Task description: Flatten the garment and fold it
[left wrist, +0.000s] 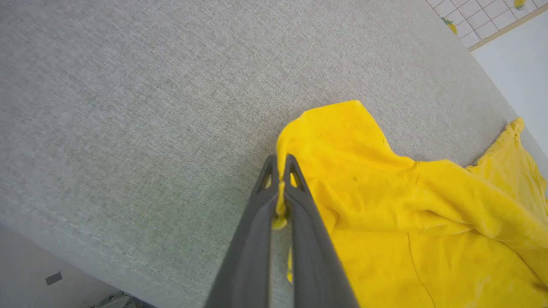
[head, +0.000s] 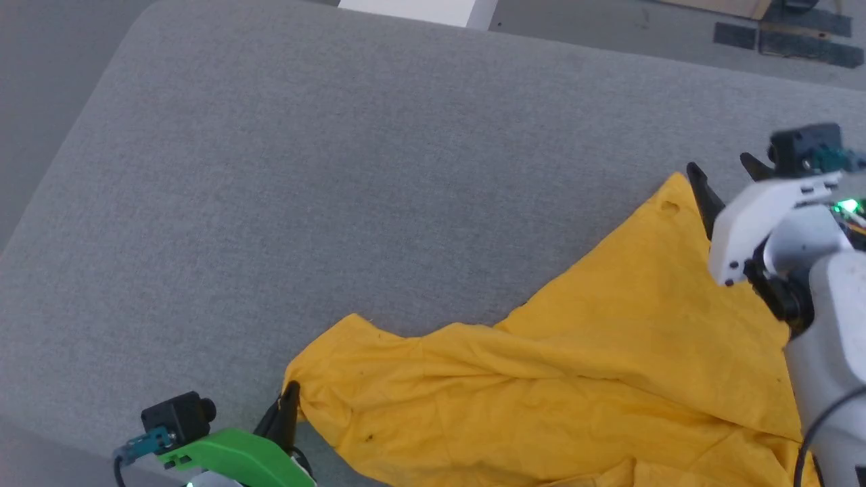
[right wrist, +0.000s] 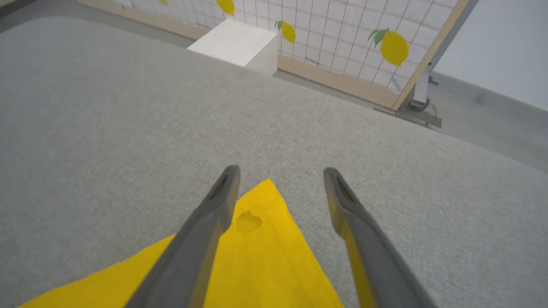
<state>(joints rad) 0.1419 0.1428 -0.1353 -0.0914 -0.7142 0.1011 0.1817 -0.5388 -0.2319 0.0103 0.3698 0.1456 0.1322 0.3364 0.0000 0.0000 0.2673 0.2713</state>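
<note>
Left wrist view: left tool is pressed together, pinching a fold of the garment at its edge. A bit of yellow cloth is bunched in the slot further down the fingers. From the pinch the cloth spreads to that view's right, wrinkled, plain yellow side showing, lying on the grey fabric surface.

Head view: left tool is at the bottom edge, tip at the garment's near-left corner. Right tool is at the right, fingers spread, gripping nothing, at the garment's far pointed corner. Can't tell if a finger touches the cloth.

Right wrist view: right tool is spread wide. The pointed corner of the garment lies flat on the surface between the two fingers, with a small round dent near its tip.

Garment sits on the near-right part of the surface in head view and runs off the bottom edge. A crumpled ridge crosses its middle.

Past the far edge of the surface are a white box and a lattice panel with lemon prints.
</note>
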